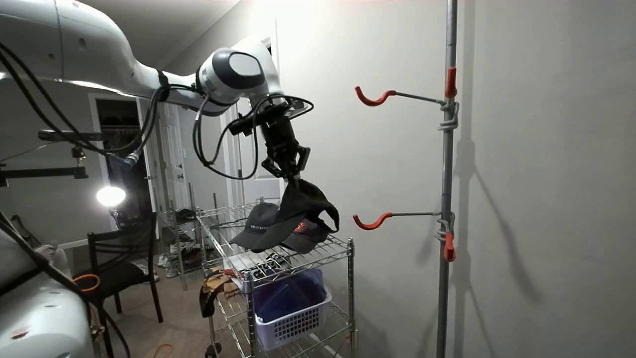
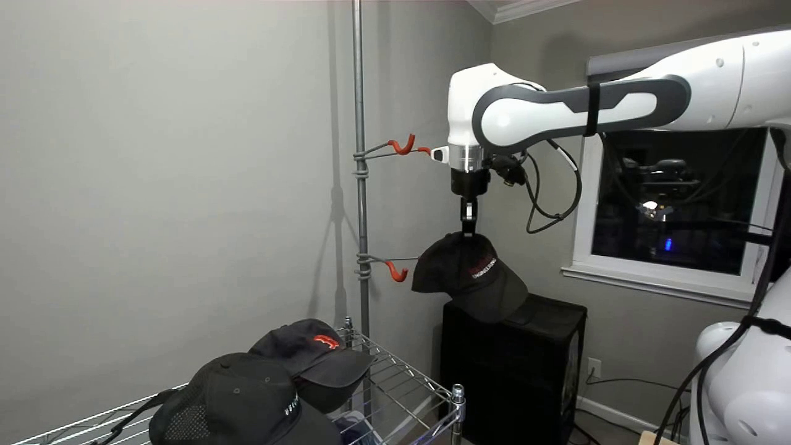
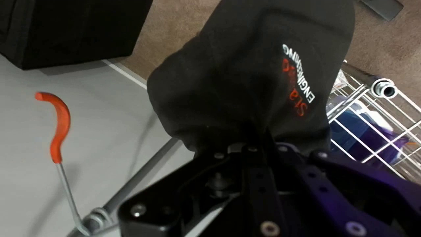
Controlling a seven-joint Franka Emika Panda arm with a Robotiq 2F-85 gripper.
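Note:
A black cap hangs from my gripper, which is shut on its crown. In the wrist view the held cap shows red and white lettering, and its brim points away from the fingers. The fingertips are partly lost in the pinched cloth. In an exterior view the held cap hangs tilted near a lower red-tipped hook; whether they touch I cannot tell. Two more dark caps rest on the wire shelf: a cap with white letters and a cap with a red logo.
A grey upright pole by the wall carries an upper red hook and a lower red hook. The wire shelf has a lilac basket below. A large black box stands beyond the pole.

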